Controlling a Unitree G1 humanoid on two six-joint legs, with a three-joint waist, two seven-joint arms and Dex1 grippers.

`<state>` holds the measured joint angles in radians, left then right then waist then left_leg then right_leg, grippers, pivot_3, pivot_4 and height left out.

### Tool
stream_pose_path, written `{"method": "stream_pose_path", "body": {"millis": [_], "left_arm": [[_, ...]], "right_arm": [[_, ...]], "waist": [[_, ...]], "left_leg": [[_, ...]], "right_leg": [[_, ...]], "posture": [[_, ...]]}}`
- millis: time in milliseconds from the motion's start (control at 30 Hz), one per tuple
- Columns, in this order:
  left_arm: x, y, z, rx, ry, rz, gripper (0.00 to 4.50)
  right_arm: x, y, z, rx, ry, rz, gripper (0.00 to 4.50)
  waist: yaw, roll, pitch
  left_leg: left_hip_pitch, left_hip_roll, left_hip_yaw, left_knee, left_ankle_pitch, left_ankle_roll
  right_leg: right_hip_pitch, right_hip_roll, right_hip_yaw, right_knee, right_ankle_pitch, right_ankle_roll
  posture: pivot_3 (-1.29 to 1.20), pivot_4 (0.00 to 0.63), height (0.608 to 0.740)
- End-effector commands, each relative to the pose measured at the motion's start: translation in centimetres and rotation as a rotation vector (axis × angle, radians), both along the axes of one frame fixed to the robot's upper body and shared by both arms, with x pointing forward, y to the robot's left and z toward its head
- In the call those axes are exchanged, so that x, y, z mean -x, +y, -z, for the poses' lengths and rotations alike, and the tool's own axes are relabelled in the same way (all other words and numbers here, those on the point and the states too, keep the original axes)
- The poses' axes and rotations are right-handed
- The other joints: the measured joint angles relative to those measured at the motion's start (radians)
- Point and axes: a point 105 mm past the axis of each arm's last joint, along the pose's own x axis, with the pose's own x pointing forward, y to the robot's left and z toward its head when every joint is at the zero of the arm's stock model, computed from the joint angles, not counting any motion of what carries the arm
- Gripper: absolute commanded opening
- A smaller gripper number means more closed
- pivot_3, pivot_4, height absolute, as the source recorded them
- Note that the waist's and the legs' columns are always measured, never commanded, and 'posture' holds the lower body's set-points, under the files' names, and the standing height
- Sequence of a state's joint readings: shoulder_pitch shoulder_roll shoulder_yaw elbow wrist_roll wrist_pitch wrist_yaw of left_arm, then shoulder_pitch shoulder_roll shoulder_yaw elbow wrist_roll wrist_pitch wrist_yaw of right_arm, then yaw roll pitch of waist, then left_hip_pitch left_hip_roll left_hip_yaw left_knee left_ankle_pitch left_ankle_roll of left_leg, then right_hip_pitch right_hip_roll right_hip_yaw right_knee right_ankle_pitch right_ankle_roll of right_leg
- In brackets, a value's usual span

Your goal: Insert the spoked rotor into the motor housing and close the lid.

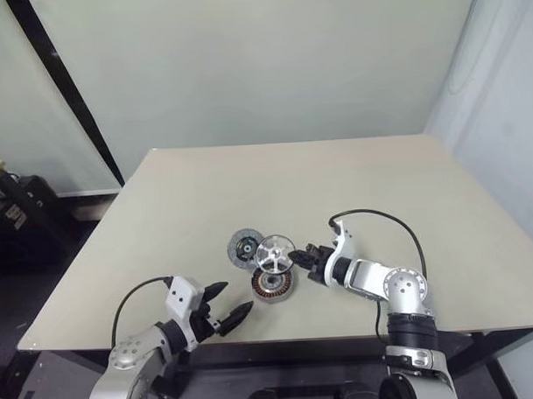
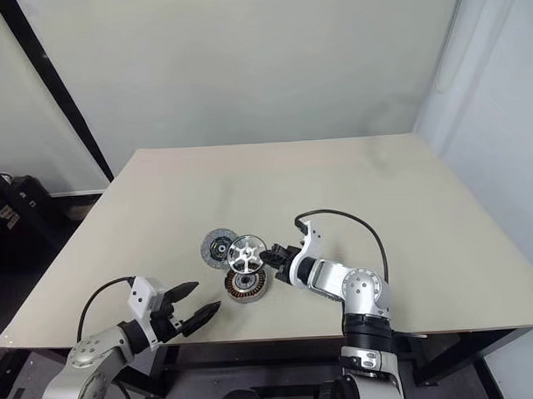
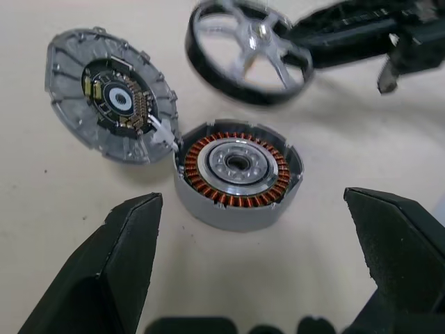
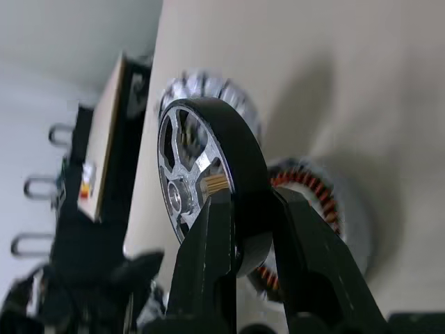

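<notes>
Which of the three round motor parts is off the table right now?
The spoked rotor, pinched by its rim in the right gripper. The motor housing and lid lie on the table.

- Even, soft overhead light; flat beige tabletop glare-free.
- Faint shadows under parts.
- Silver spoked metal wheel motion-blurred at 12 o'clock.

No legible text anywhere.

Rotor above housing – lid left, on table
</notes>
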<state>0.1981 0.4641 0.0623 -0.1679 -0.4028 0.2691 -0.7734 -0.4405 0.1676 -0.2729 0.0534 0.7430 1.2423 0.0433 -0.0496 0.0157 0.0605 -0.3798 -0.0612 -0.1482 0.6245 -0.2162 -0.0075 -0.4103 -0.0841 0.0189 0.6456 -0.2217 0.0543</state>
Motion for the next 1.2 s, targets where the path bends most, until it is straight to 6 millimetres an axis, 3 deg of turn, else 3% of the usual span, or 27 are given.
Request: {"method": "stream_pose_path", "body": {"millis": [33, 233, 1133, 1200], "left_arm": [[-0.2, -0.2, -0.9, 0.009, -0.035, 0.003, 4.5], [-0.1, -0.5, -0.8, 0.011, -0.031, 0.014, 4.5], [0.0, -0.8, -0.5, 0.008, -0.03, 0.025, 4.5], [0.0, -0.8, -0.5, 0.007, -0.029, 0.027, 4.5]], "right_arm": [[1.3, 2.0, -0.7, -0.035, -0.024, -0.056, 0.39], [2.2, 2.8, 0.4, -0.007, -0.004, -0.088, 0.39], [2.0, 3.4, 2.7, 0.102, 0.009, -0.094, 0.39], [1.8, 3.2, 2.5, 0.103, -0.002, -0.086, 1.12]], "waist": [[0.0, 0.0, 0.0], [0.0, 0.0, 0.0], [0.0, 0.0, 0.0], [0.0, 0.0, 0.0]], "left_leg": [[0.0, 0.0, 0.0, 0.0, 0.0, 0.0], [-0.003, 0.0, 0.0, -0.003, 0.0, 0.0], [0.001, 0.0, 0.0, -0.005, 0.0, 0.001], [0.001, 0.0, 0.0, -0.005, 0.0, 0.0]], "right_leg": [[0.0, 0.0, -0.001, -0.001, 0.0, 0.0], [0.0, -0.001, -0.001, -0.004, 0.0, 0.0], [0.0, 0.001, -0.004, -0.003, 0.0, 0.0], [0.001, 0.001, -0.004, -0.003, 0.0, 0.0]], "posture": [[0.0, 0.0, 0.74], [0.0, 0.0, 0.74], [0.0, 0.0, 0.74], [0.0, 0.0, 0.74]]}}
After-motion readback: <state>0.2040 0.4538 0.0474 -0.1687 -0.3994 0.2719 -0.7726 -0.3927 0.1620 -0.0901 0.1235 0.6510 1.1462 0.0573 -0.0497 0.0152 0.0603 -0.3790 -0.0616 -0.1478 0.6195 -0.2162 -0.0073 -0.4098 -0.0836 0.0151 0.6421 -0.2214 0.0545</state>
